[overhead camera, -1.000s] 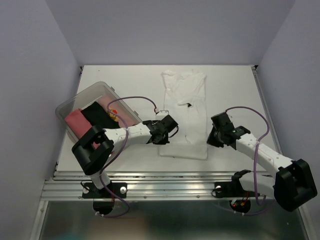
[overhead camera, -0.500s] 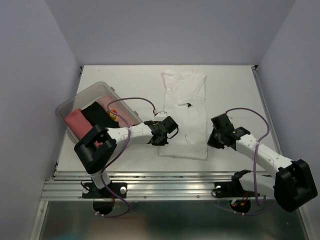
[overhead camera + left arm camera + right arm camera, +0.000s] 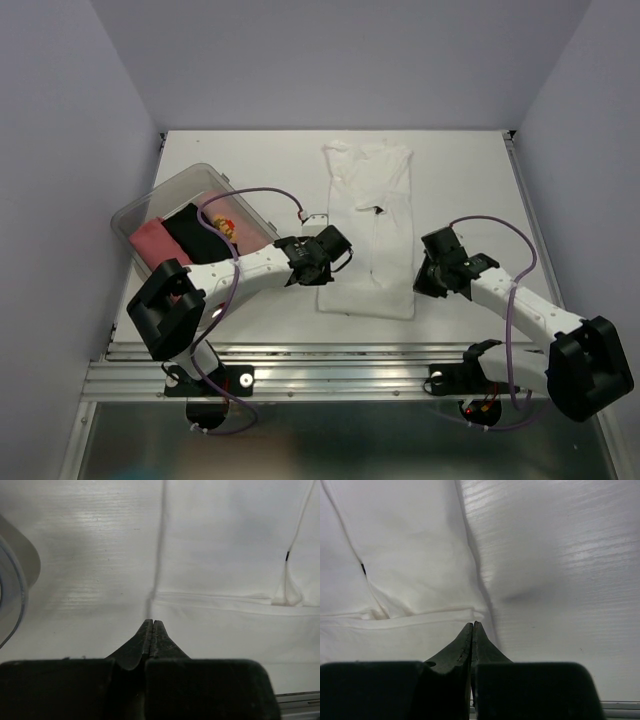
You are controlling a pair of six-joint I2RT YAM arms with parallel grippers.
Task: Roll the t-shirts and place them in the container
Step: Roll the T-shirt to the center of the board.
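Both the left gripper [image 3: 152, 622] and right gripper [image 3: 472, 624] sit closed at opposite edges of the white t-shirt [image 3: 370, 200], perhaps pinching it.

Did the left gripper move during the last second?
Yes, a little. In the top view the left gripper has shifted slightly, judged against the white t-shirt, which lies unchanged.

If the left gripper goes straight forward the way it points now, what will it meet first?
The white t-shirt: its side edge lies directly ahead of the shut left gripper. The tips may already touch the cloth; depth is unclear.
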